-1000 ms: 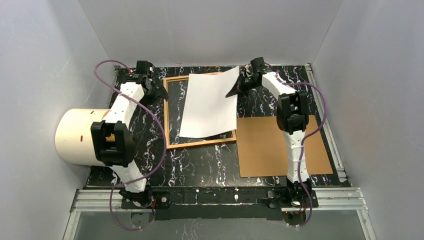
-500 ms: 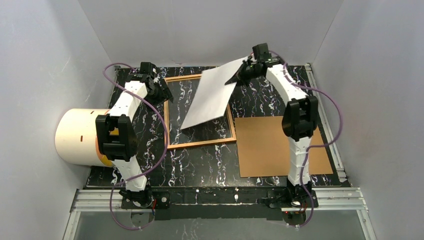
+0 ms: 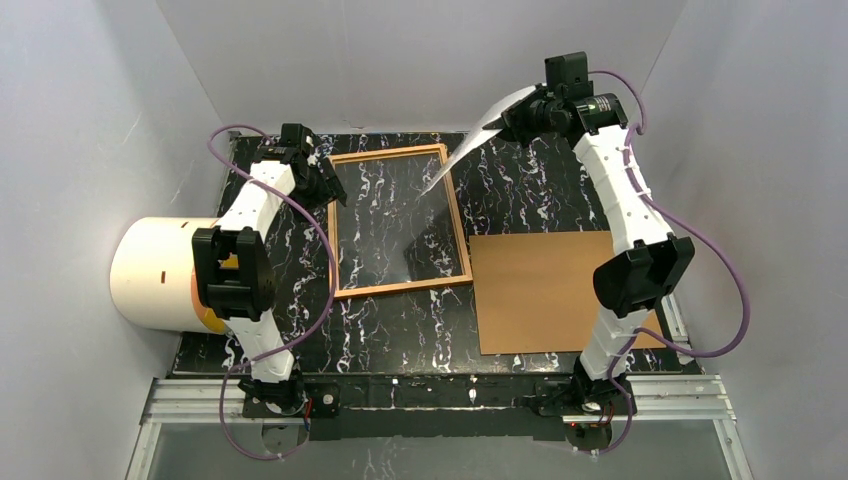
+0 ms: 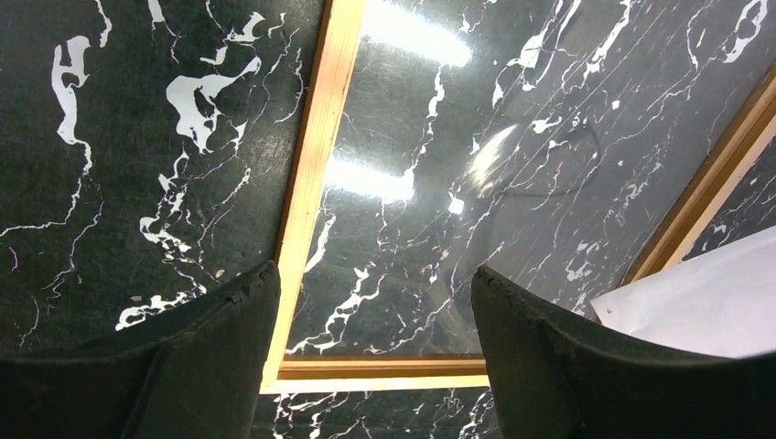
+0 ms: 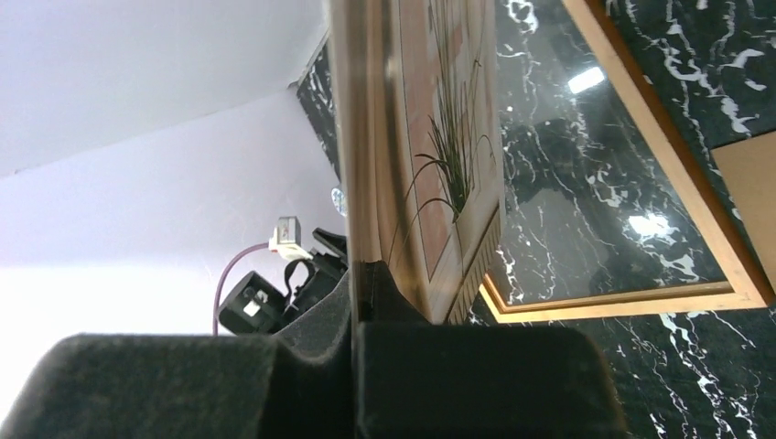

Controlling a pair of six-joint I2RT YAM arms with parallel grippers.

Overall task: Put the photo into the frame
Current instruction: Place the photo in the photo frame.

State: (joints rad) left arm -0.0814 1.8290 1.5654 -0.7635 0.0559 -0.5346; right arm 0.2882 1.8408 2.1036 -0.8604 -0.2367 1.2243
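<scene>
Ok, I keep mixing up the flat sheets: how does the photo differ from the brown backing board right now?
The photo is pinched in the right gripper, held up and tilted; the backing board lies flat on the table. The photo is white-backed with a printed plant; the backing board is plain brown. Both are thin rectangles.

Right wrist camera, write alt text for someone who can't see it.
The right gripper is shut on the edge of a rectangular paper photo of a spiky dark plant, held nearly edge-on to the camera. Beyond it, an orange-brown wooden frame with a glass pane lies flat on the black marbled table.
</scene>
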